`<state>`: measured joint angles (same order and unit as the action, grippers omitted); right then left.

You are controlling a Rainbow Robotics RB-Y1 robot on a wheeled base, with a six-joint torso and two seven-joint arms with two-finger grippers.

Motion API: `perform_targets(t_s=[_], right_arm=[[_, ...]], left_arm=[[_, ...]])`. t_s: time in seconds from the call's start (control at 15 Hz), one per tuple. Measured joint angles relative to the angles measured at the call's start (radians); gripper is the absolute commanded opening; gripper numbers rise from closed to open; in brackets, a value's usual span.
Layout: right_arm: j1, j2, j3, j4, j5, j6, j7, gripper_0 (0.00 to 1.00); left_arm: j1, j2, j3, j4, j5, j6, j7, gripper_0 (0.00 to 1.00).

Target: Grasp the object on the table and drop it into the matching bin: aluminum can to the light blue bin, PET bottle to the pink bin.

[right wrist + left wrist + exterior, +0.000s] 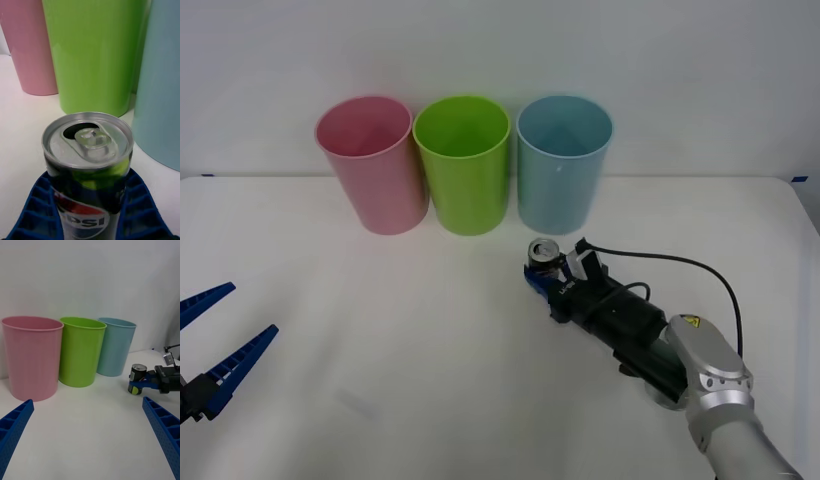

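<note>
Item, grasp step: right gripper closed on the aluminum can, upright on the table, the light blue bin just beyond it; next, lift above that rim and release; left gripper open, idle, well apart.

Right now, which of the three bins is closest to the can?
The light blue bin, the rightmost of the row. The can, held in the right gripper, stands just in front of it; the green and pink bins are farther left.
</note>
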<state>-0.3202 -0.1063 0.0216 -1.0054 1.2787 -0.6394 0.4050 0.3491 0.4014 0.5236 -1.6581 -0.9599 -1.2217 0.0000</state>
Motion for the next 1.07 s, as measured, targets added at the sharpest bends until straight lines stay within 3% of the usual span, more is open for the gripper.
perform_targets(t_s=[0.33,0.73,1.07], right_arm=[[0.009,-0.004,-0.016,-0.011,-0.022,-0.022,-0.003,0.0],[0.123,-0.077,0.023,-0.22,-0.094,-0.03,-0.054,0.0],[0.243,-0.168,0.055,-0.49,-0.108,-0.023,-0.285,0.0]], left_arm=[[0.0,0.0,0.0,0.0,0.0,0.0,0.0,1.0],[0.0,0.0,0.0,0.0,0.0,0.0,0.0,1.0],[0.0,0.0,0.0,0.0,0.0,0.0,0.0,1.0]])
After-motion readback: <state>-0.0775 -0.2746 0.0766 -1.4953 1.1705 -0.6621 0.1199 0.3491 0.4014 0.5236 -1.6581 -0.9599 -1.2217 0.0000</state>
